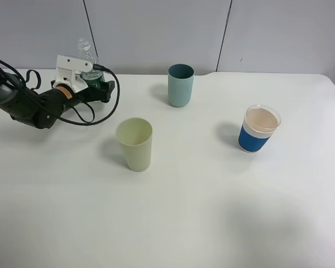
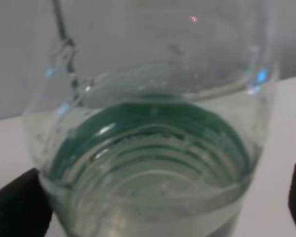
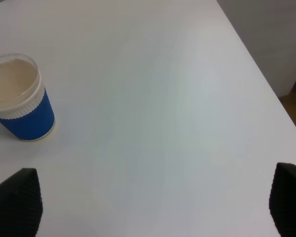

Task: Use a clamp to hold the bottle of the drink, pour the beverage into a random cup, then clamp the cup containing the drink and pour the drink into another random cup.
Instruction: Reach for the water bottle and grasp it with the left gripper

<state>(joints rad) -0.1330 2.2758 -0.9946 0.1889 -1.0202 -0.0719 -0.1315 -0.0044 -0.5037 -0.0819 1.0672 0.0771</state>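
Left gripper [image 2: 155, 205] is spread wide around the bottle [image 1: 85, 49], which stands upright at the back left of the table [image 1: 212, 212]: one fingertip [image 2: 17, 210] just beside it, the other clear of it. Right gripper [image 3: 148, 205] hangs splayed and empty over the table's right side, near the blue-sleeved white cup [image 1: 258, 129]. Pale yellow-green tumbler [image 1: 135, 144] stands mid-table, teal cup [image 1: 181, 85] behind it

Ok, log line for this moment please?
left gripper: open around bottle | bottle: upright | right gripper: open, empty | tumbler, teal cup: upright, ungripped
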